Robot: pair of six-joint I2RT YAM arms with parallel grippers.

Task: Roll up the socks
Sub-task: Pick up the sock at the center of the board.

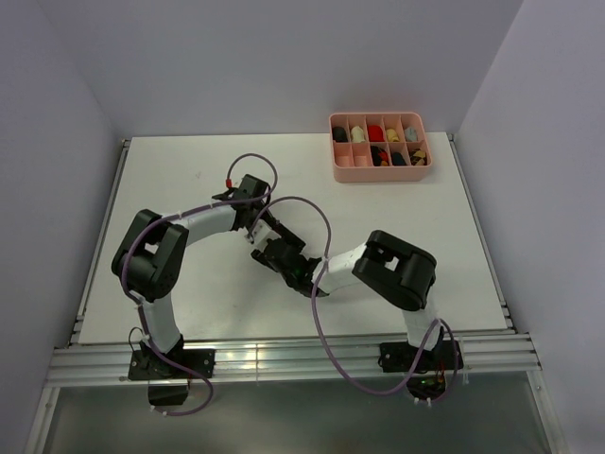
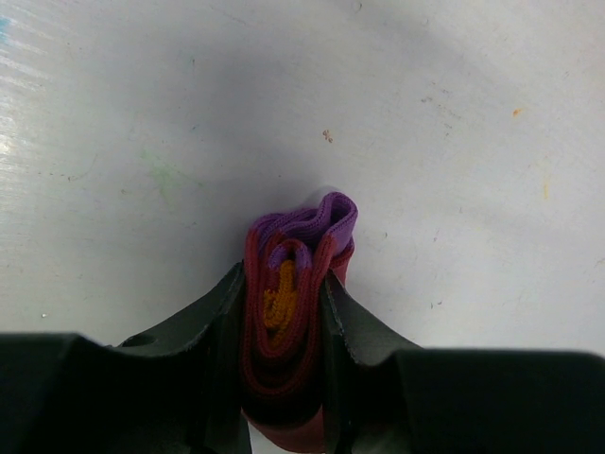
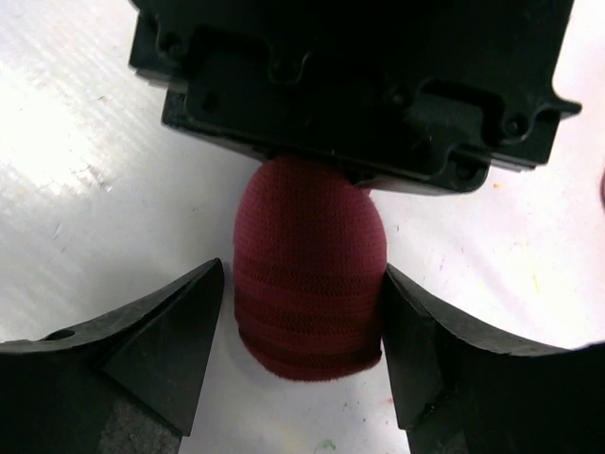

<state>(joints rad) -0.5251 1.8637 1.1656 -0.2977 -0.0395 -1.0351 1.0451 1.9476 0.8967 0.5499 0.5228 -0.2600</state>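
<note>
Rolled sock [image 2: 301,222] near the middle of the white table [image 1: 189,170], left gripper [image 2: 284,282] clamped on its coiled sides, purple and orange layers showing, right gripper [image 3: 302,274] fingers apart, flanking the dark red end

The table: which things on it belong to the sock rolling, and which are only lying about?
Job: dark red sock, left end effector gripping it, right end effector around it.
Lying about: pink compartment tray, small rolled sock bundles inside.
</note>
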